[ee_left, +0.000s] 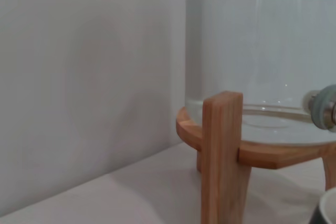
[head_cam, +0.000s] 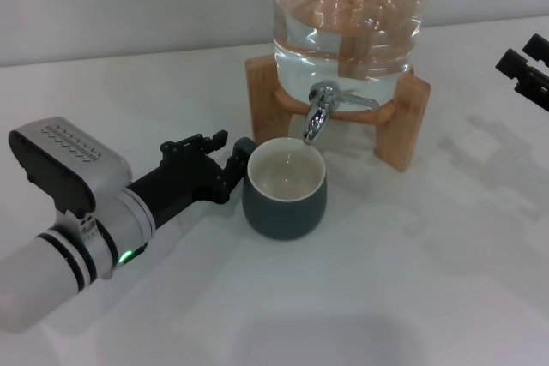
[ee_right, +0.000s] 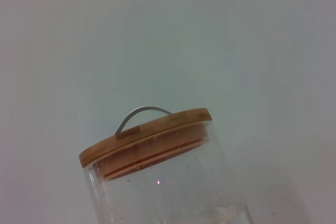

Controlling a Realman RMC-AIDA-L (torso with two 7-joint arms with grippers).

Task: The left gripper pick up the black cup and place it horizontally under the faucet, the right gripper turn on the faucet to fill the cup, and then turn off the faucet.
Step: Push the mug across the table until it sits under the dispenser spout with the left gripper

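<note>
Right wrist view alone shows you the glass jar's [ee_right: 168, 187] wooden lid [ee_right: 144, 135]; the head view shows the rest. The black cup [head_cam: 285, 189] stands upright, mouth up, directly under the faucet [head_cam: 319, 117]. The left gripper [head_cam: 225, 165] is part open at its handle side. The right gripper [head_cam: 525, 69] hangs well apart; its fingers are open.

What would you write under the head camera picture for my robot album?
Left gripper sits part open beside the black cup upright under the faucet; right gripper waits far off.
</note>
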